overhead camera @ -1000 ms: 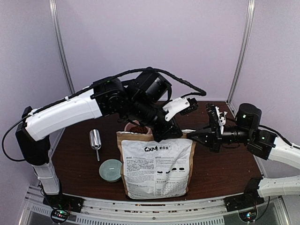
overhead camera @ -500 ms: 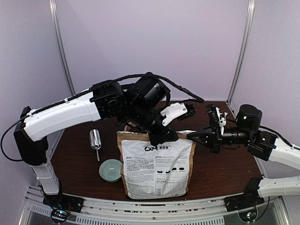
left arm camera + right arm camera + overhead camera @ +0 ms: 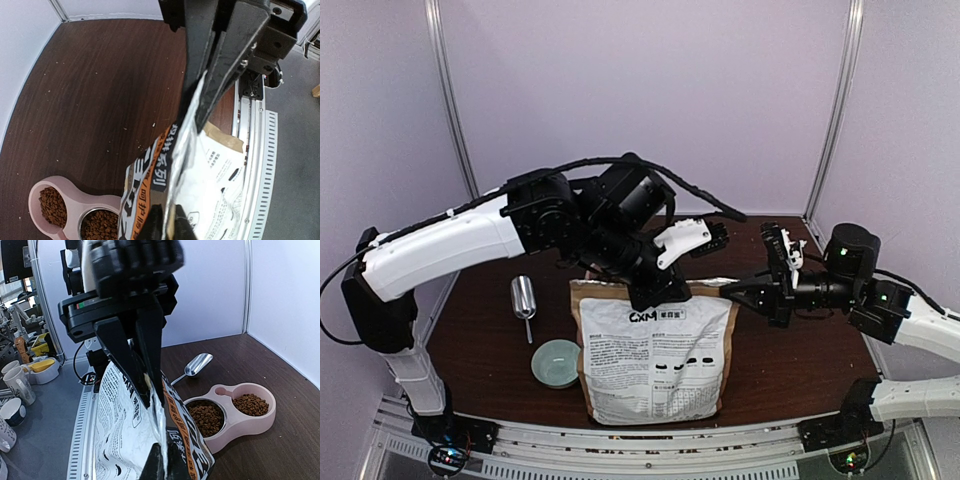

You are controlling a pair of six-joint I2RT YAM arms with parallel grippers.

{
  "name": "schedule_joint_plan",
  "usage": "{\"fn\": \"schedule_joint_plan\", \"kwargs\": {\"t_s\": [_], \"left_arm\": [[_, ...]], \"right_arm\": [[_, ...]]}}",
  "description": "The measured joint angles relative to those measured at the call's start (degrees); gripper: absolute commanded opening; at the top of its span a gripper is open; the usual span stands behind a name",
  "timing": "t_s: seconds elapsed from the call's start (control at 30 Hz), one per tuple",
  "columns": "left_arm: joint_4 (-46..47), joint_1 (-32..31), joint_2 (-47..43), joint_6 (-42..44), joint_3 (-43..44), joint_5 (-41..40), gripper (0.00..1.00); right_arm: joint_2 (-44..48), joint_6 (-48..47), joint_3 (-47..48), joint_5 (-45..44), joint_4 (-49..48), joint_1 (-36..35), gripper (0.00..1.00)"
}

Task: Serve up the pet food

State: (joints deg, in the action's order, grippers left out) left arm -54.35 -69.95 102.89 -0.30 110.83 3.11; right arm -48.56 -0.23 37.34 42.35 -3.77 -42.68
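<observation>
The pet food is reddish-brown kibble (image 3: 206, 418) filling both cups of the pink double bowl (image 3: 260, 421); it also shows in the left wrist view (image 3: 51, 207). The CXM paper bag (image 3: 653, 352) stands upright at the table's front. My left gripper (image 3: 655, 291) is shut on the bag's top edge near its middle, and its fingers pinch the flattened silver-lined mouth (image 3: 168, 223). My right gripper (image 3: 735, 291) is shut on the same edge at the right corner (image 3: 165, 465). The bag's mouth is pressed closed between them.
A metal scoop (image 3: 523, 297) lies on the table left of the bag, and a small pale green bowl (image 3: 556, 362) sits in front of it. The pink bowl is behind the bag, mostly hidden from above. Walls close in at the back and sides.
My left gripper has slid left and slightly down along the bag's top edge, and its arm has dropped lower. The right gripper has barely moved.
</observation>
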Motion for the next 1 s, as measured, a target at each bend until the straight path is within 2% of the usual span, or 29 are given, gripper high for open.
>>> {"fn": "schedule_joint_plan", "kwargs": {"t_s": [0.17, 0.27, 0.33, 0.37, 0.47, 0.67, 0.73, 0.77, 0.8, 0.9, 1.0], "left_arm": [[0.79, -0.07, -0.98, 0.28, -1.53, 0.04, 0.0], [1.81, -0.07, -1.6, 0.28, -2.6, -0.09, 0.1], [2.12, -0.07, -1.88, 0.37, -3.06, -0.31, 0.11], [1.92, -0.02, -2.19, 0.35, -3.45, -0.68, 0.11], [1.38, 0.24, -3.21, 0.33, -4.26, -0.92, 0.0], [2.21, 0.26, -3.87, 0.42, -5.38, -0.96, 0.0], [2.49, 0.26, -4.07, 0.42, -5.7, -0.98, 0.14], [2.71, 0.26, -4.11, 0.37, -5.86, -0.96, 0.15], [2.69, 0.26, -4.13, 0.55, -6.03, -1.4, 0.15], [1.9, 0.59, -4.83, 0.33, -6.75, -2.08, 0.01], [2.05, 0.59, -5.46, 0.44, -7.45, -2.1, 0.0]], "right_arm": [[0.07, 0.0, 0.0, -0.11, 0.17, -0.07, 0.0], [0.13, -0.02, 0.0, -0.22, 0.26, -0.11, 0.0], [0.15, -0.02, 0.0, -0.24, 0.28, -0.13, 0.0], [0.33, 0.0, 0.0, -0.24, 0.61, -0.13, 0.0], [0.66, -0.02, 0.0, -0.42, 1.03, -0.13, 0.0], [0.79, -0.02, 0.0, -0.59, 1.22, -0.17, 0.0], [0.85, -0.02, 0.0, -0.66, 1.27, -0.17, 0.0], [0.94, -0.04, 0.0, -0.68, 1.42, -0.17, 0.0], [1.03, -0.02, 0.0, -0.74, 1.6, -0.2, 0.0], [1.55, -0.04, 0.0, -1.01, 2.4, -0.22, 0.0], [1.86, -0.09, 0.0, -1.29, 2.64, -0.22, 0.0]]}}
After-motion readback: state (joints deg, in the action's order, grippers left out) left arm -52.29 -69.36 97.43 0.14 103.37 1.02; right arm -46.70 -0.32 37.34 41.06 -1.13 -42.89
